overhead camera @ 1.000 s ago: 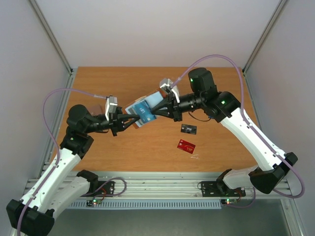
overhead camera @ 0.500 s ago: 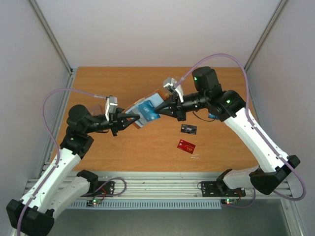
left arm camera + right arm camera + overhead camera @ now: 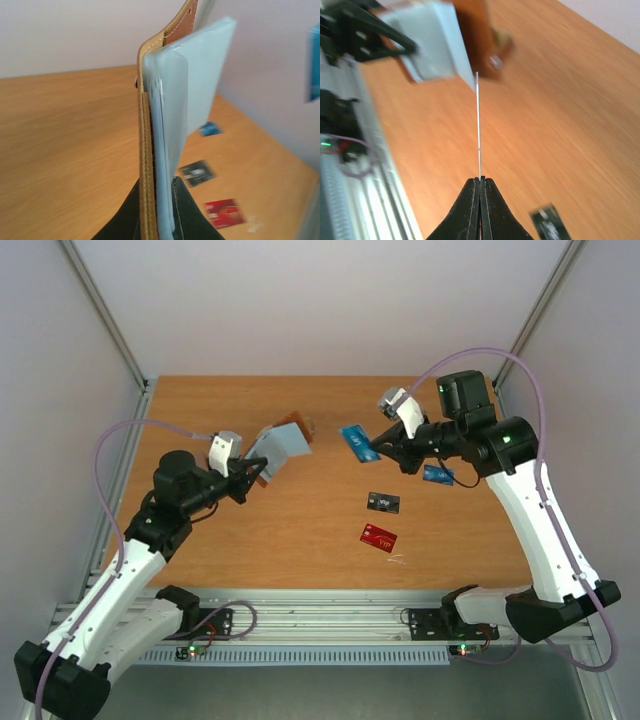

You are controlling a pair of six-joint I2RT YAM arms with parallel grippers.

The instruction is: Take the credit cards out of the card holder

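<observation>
**Well apart: card holder in one gripper, blue card in the other**

Up off the table (image 3: 300, 540), the left gripper (image 3: 255, 470) is clamped on the lower edge of the card holder (image 3: 283, 440), its two fingers pressed against either side. The holder hangs open and tilted over the left-centre of the wood. Its pale blue-grey inside faces the camera above, and its brown leather back and small tab show at the far edge. From the left wrist it stands upright out of the fingers, with leather on the left, pale pockets on the right, and one pale flap leaning away to the right. Whether any card sits in those pockets cannot be told.

Across a gap of bare wood, the right gripper (image 3: 385, 448) is closed tight on one end of a blue card (image 3: 356, 441) and holds it in the air, clear of the holder. From the right wrist this card shows edge-on, as a thin line rising from the pinched fingertips, with the holder blurred beyond its tip.

Three cards lie flat on the right half of the table:
- A second blue card (image 3: 437, 475) lies just beside the right arm.
- A black card (image 3: 383, 502) with white print lies nearer the middle.
- A red card (image 3: 378, 536) lies just in front of the black one, closest to the arm bases.

None of the three touches another.
</observation>
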